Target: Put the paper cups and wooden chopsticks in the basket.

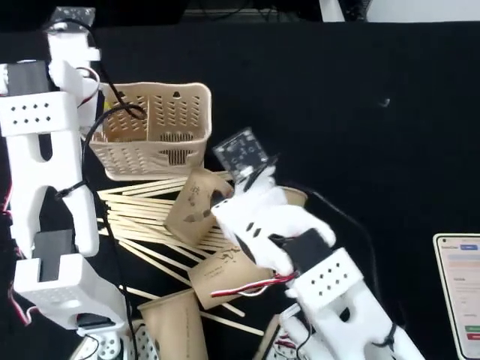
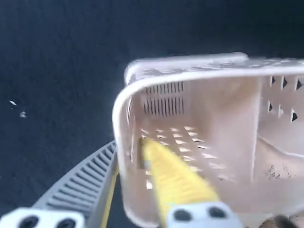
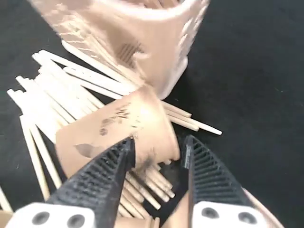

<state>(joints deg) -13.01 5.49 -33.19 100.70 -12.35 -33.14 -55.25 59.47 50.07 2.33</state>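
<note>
Black matt cloth (image 1: 360, 112) covers the table, with pale lint specks showing on its weave. The basket (image 1: 150, 159), upper left of the high view, is beige moulded plastic with perforated walls and a faint sheen. The paper cups (image 1: 193, 206) are brown matt paper with dark print. The chopsticks (image 1: 139, 225) are pale bare wood. The arms (image 1: 37, 150) are smooth white plastic. On the right gripper (image 3: 157, 145), the fingers (image 3: 107, 173) are black ribbed plastic.

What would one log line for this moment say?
left pincer: at basket wall | right pincer: open over paper cup | chopsticks: outside basket
</note>
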